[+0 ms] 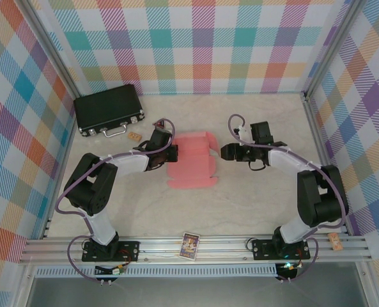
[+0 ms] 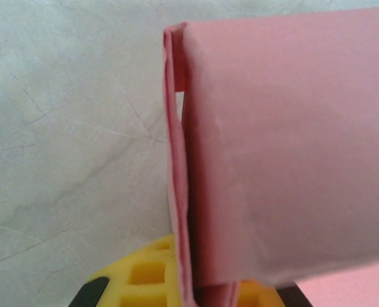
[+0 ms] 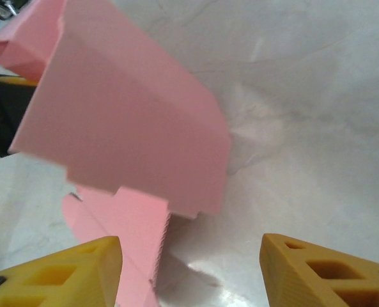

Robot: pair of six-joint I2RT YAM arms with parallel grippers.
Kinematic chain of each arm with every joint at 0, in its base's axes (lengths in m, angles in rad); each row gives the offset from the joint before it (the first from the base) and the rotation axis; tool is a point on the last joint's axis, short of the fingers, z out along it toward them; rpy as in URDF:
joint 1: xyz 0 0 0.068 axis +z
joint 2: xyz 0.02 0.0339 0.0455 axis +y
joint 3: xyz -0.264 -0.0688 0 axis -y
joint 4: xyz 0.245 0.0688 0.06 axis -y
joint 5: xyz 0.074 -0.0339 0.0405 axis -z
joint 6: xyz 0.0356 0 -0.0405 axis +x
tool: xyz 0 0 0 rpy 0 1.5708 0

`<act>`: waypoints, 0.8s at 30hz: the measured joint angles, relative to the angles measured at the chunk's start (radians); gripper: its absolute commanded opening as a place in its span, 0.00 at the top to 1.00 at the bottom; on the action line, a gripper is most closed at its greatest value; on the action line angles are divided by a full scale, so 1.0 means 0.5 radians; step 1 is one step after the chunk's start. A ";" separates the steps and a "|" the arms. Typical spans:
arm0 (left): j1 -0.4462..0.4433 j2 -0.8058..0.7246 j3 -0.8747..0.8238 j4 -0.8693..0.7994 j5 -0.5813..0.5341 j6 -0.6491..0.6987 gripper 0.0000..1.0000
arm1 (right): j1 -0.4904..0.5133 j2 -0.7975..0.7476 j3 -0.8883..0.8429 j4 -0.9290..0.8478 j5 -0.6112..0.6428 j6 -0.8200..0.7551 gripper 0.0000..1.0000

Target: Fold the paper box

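The salmon-pink paper box (image 1: pixel 192 160) lies partly folded in the middle of the table, its left side raised. My left gripper (image 1: pixel 170 153) is shut on that left edge. In the left wrist view the doubled cardboard wall (image 2: pixel 176 192) runs down between the yellow fingers (image 2: pixel 144 275), pinched at my left gripper (image 2: pixel 195 291). My right gripper (image 1: pixel 224 152) stands open just right of the box, apart from it. From the right wrist a raised pink panel (image 3: pixel 125 121) hangs ahead of the right gripper (image 3: pixel 189 272), with nothing between its yellow fingertips (image 3: pixel 68 275).
A black hard case (image 1: pixel 108 109) with metal latches sits at the back left, a small tan piece (image 1: pixel 135 136) beside it. A printed card (image 1: pixel 189 245) rests on the front rail, a cork-like piece (image 1: pixel 335 240) at the right. Plaid walls enclose the table.
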 measured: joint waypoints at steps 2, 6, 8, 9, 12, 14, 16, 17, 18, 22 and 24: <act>0.000 0.000 0.007 -0.013 0.000 -0.001 0.99 | 0.033 -0.053 -0.055 0.045 0.020 0.031 0.37; 0.000 0.000 0.014 -0.032 0.000 -0.001 0.99 | 0.094 -0.140 -0.191 0.156 0.134 0.091 0.44; 0.000 0.000 0.018 -0.034 0.000 -0.002 0.99 | 0.108 -0.150 -0.259 0.207 0.164 0.120 0.49; 0.000 0.000 0.018 -0.035 0.000 -0.002 0.99 | 0.110 -0.150 -0.286 0.224 0.168 0.135 0.52; 0.000 0.000 0.018 -0.038 0.000 -0.002 0.99 | 0.124 -0.155 -0.343 0.272 0.170 0.167 0.63; 0.000 0.000 0.018 -0.038 0.000 -0.002 0.99 | 0.146 -0.172 -0.366 0.320 0.166 0.184 0.70; 0.000 0.000 0.018 -0.038 0.000 -0.002 0.99 | 0.174 -0.191 -0.372 0.375 0.137 0.199 0.77; 0.000 0.000 0.019 -0.039 0.000 -0.002 0.98 | 0.185 -0.196 -0.372 0.410 0.114 0.206 0.81; 0.000 0.000 0.020 -0.040 0.000 -0.002 0.99 | 0.195 -0.196 -0.372 0.448 0.094 0.217 0.83; 0.000 0.000 0.022 -0.047 0.000 -0.002 0.99 | 0.244 -0.191 -0.372 0.567 0.053 0.255 0.86; 0.000 0.000 0.024 -0.049 0.000 -0.002 0.99 | 0.270 -0.163 -0.371 0.610 0.053 0.269 0.88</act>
